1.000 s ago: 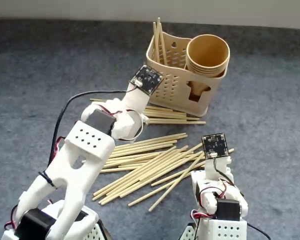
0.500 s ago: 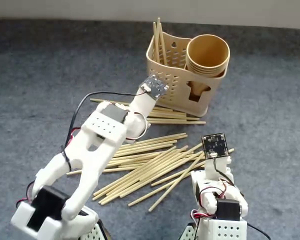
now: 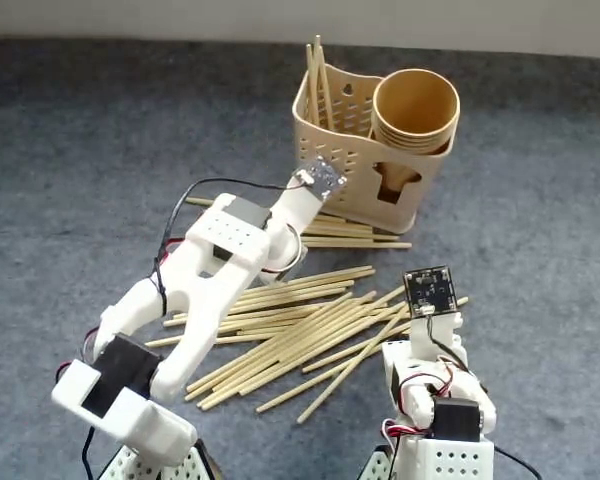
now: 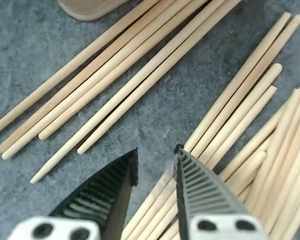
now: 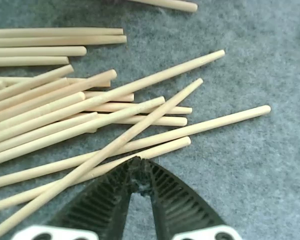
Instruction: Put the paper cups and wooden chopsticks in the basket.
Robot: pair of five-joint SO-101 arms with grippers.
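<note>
A beige perforated basket (image 3: 352, 170) stands at the back of the grey carpet, holding stacked paper cups (image 3: 416, 108) and a few upright chopsticks (image 3: 318, 82). Many wooden chopsticks (image 3: 300, 335) lie scattered in front of it, also seen as chopsticks (image 4: 155, 70) and chopsticks (image 5: 85, 120) in the wrist views. My left gripper (image 4: 155, 159) hangs open just above the carpet between two groups of sticks, with nothing between its fingers. The left arm (image 3: 230, 260) stretches toward the basket's front. My right gripper (image 5: 140, 172) is shut, its tips near the ends of the pile's nearest sticks.
Grey carpet (image 3: 100, 150) covers the whole surface, with free room to the left and right of the basket. A pale wall strip (image 3: 480, 20) runs along the back. A small row of sticks (image 3: 350, 232) lies right against the basket's foot.
The left arm has lowered, carrying its wrist toward the carpet. The right arm has kept still.
</note>
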